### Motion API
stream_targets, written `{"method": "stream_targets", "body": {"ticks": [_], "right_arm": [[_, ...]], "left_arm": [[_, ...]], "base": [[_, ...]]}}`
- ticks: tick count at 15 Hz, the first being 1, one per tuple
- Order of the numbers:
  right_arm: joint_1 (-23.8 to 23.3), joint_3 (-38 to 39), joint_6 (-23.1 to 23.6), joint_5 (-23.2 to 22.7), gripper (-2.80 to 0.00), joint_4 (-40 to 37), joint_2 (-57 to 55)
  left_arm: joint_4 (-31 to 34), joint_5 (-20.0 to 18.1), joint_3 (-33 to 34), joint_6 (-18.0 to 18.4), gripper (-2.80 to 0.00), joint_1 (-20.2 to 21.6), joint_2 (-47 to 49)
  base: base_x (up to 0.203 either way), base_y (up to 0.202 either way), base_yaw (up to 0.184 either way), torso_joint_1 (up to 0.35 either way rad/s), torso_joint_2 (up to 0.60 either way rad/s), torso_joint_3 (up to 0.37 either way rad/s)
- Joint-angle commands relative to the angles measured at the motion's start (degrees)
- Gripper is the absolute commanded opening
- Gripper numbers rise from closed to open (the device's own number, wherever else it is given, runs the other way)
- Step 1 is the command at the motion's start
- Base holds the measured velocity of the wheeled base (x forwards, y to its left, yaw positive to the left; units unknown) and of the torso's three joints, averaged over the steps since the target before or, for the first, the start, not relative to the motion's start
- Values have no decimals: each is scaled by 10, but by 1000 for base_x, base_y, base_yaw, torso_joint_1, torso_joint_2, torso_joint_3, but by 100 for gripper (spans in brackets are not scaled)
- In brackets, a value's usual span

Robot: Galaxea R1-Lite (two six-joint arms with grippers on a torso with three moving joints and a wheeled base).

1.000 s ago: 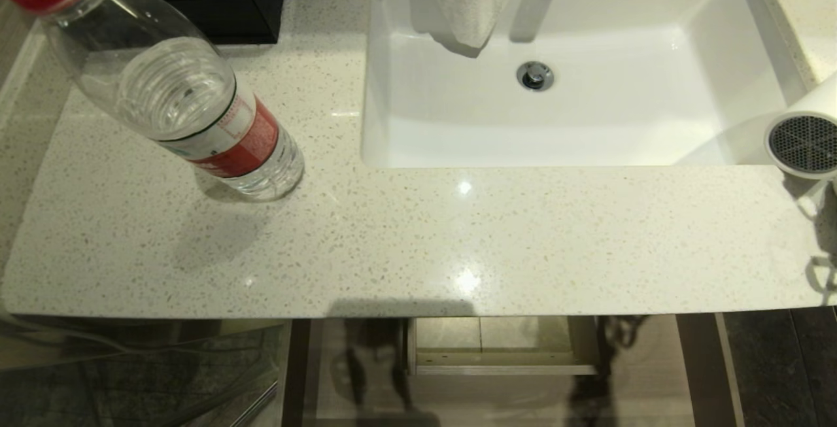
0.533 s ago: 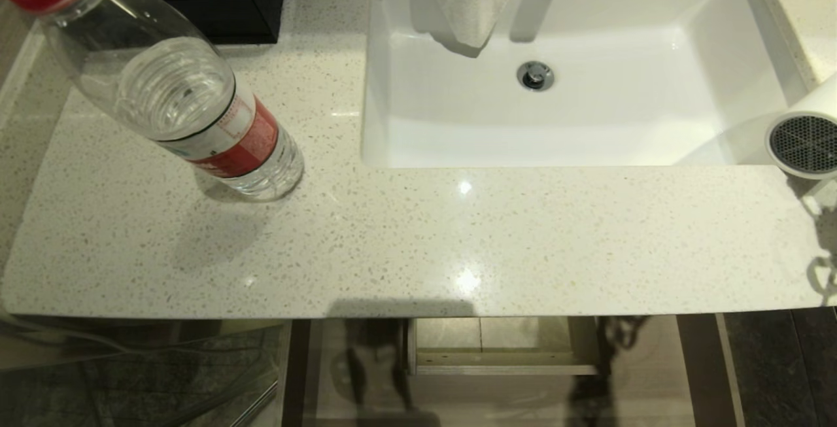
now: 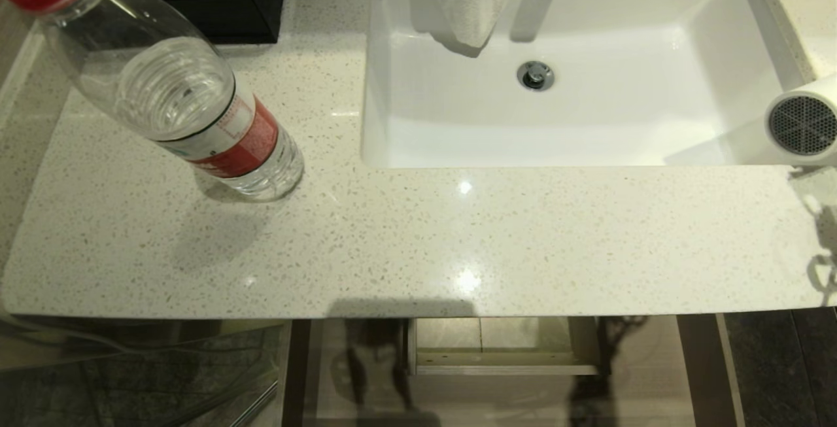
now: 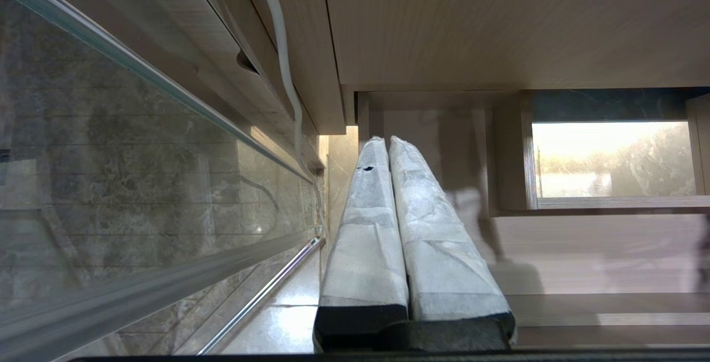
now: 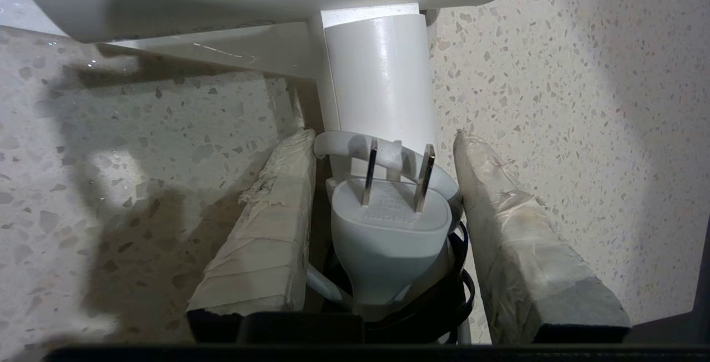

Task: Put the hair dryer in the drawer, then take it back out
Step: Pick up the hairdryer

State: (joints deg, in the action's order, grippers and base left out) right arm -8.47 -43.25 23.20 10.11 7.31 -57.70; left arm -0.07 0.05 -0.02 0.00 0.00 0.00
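Mostly cut off at the head view's three o'clock edge, the dryer (image 3: 803, 125) shows only its mesh grille above the counter (image 3: 418, 244), beside the sink (image 3: 562, 87). Up close, the right gripper (image 5: 383, 179) straddles the handle and bundled plug (image 5: 388, 223); whether its fingers (image 5: 266, 229) press them is unclear. Below, at six o'clock, the drawer (image 3: 503, 361) stands open, partly hidden. The left gripper (image 4: 388, 146) hangs closed beneath the counter.

Bottle (image 3: 196, 113) left of sink (image 3: 654, 139); hair dryer (image 3: 801, 123) right; drawer (image 3: 503, 361) below countertop (image 3: 418, 244).
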Motion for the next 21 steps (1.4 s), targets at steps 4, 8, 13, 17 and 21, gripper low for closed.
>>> {"method": "stream_targets", "body": {"ticks": [4, 8, 13, 17, 21], "right_arm": [[-28, -2, 2, 0, -280, -21, 48], [-29, 5, 4, 1, -280, -55, 99], [-31, 36, -3, 33, -280, -102, 145], [-32, 60, -10, 38, -280, -127, 179], [-33, 62, -49, 41, -280, -152, 180]], "left_arm": [[0, 0, 0, 0, -280, 0, 0], [0, 0, 0, 0, -280, 0, 0], [0, 0, 0, 0, -280, 0, 0], [0, 0, 0, 0, -280, 0, 0], [0, 0, 0, 0, -280, 0, 0]], "base": [[0, 0, 0, 0, 0, 0], [0, 0, 0, 0, 0, 0], [0, 0, 0, 0, 0, 0], [0, 0, 0, 0, 0, 0], [0, 0, 0, 0, 0, 0]]}}
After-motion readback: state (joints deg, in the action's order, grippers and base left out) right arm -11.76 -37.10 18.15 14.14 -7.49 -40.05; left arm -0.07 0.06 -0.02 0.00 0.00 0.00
